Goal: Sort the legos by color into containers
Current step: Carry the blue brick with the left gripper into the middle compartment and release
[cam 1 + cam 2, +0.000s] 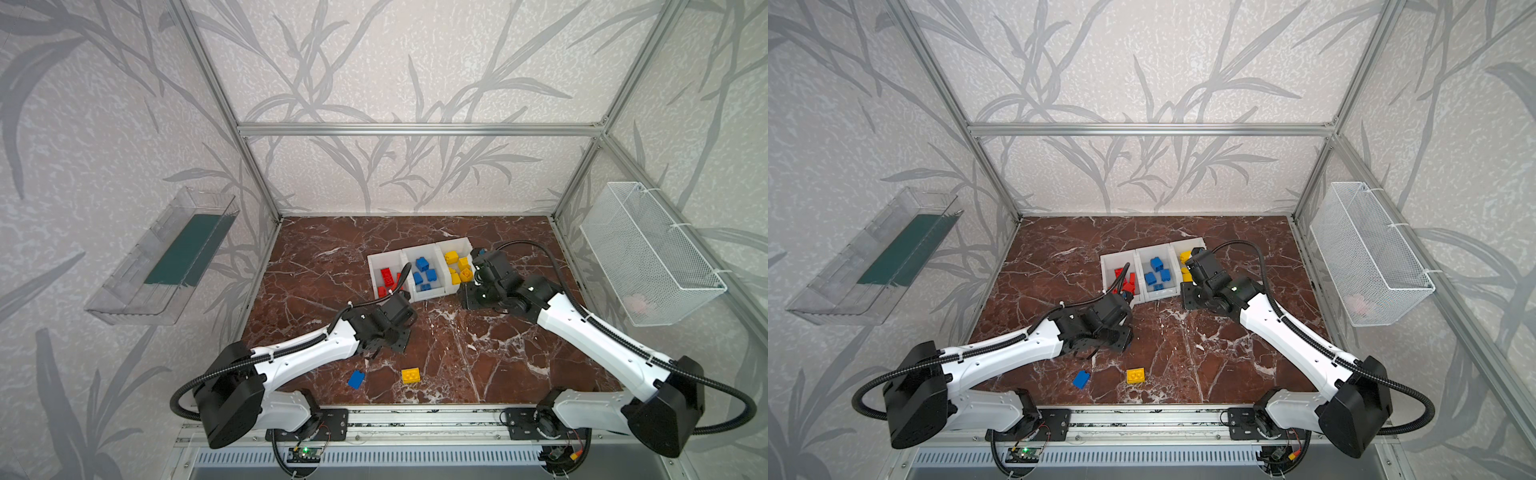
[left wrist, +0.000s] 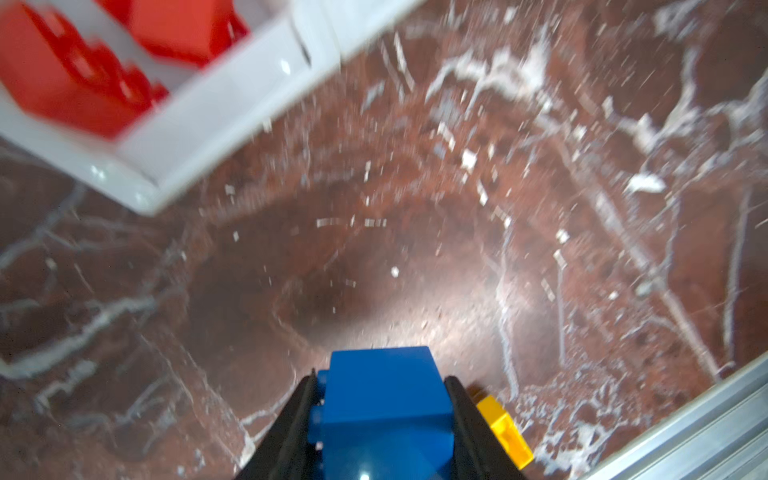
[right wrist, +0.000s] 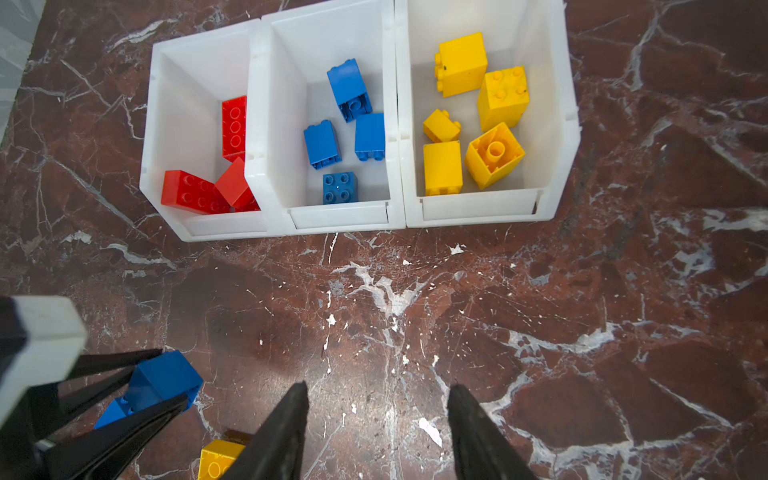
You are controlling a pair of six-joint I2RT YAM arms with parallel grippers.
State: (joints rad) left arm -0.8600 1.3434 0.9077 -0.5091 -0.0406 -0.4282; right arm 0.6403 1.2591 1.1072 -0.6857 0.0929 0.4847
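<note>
My left gripper is shut on a blue lego and holds it above the marble floor, in front of the red bin. The same grip shows in the right wrist view on that blue lego. In both top views the left wrist hides the held lego. My right gripper is open and empty, hanging high in front of the bins. Three white containers stand side by side: the red bin, blue bin and yellow bin, each with several legos of its colour. A loose blue lego and a yellow lego lie near the front edge.
The right arm reaches in beside the yellow bin. A clear tray hangs on the left wall and a white wire basket on the right wall. An aluminium rail runs along the front.
</note>
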